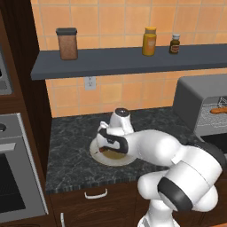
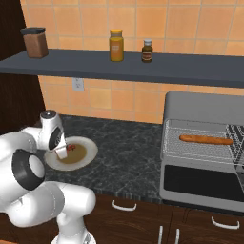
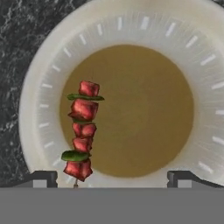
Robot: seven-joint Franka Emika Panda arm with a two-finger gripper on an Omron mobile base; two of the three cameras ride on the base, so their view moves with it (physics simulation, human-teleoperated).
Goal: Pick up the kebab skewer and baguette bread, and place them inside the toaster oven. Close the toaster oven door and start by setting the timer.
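Observation:
The kebab skewer (image 3: 82, 131), red chunks with green bits on a thin stick, lies on the left part of a white plate (image 3: 43, 87) with a brown centre. My gripper (image 3: 111, 179) hangs open straight above the plate (image 2: 88, 151), its fingertips (image 3: 41, 178) wide apart and touching nothing; the skewer's lower end lies just inside the left tip. The arm hides part of the plate (image 1: 126, 160) in the left base view, where the gripper (image 1: 106, 145) points down. The baguette bread (image 2: 206, 139) lies on the rack inside the toaster oven (image 2: 205, 107). The toaster oven door (image 2: 200, 183) is folded down open.
A dark shelf (image 2: 143, 69) above the counter carries a brown canister (image 2: 35, 42), a yellow jar (image 2: 116, 45) and a small dark bottle (image 2: 147, 51). A built-in oven (image 1: 13, 177) stands left of the black stone counter (image 1: 71, 150). A wall outlet (image 1: 90, 83) sits behind the plate.

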